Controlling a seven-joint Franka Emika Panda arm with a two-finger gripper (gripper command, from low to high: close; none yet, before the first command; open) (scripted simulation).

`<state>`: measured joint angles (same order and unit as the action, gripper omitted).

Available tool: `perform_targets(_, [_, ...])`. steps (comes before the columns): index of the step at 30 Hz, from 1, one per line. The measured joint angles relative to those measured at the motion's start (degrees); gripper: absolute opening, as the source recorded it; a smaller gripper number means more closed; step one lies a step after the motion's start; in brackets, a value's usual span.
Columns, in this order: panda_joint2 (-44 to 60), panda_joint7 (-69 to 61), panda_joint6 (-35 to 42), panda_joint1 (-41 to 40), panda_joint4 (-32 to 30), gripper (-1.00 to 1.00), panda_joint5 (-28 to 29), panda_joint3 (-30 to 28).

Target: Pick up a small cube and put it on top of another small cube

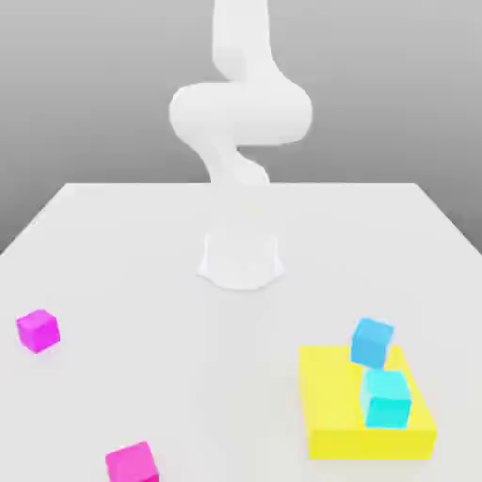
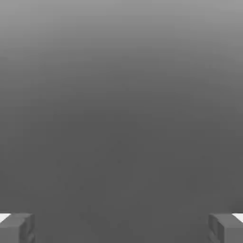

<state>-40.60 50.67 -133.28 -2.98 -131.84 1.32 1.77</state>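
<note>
The end effector (image 2: pixel 121 228) is open, well apart from the magenta cube (image 1: pixel 38 331) and pink cube (image 1: pixel 132 464).

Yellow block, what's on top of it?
On the yellow block sits a turquoise cube, with a blue cube behind it, toward the block's far edge. The top right under the turquoise cube is covered, so I can't see it.
</note>
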Motion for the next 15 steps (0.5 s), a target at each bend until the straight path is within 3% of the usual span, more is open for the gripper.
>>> perform_targets(15, [31.66, 29.89, -8.93, -12.87, -0.3, 0.0, 9.06, 5.62])
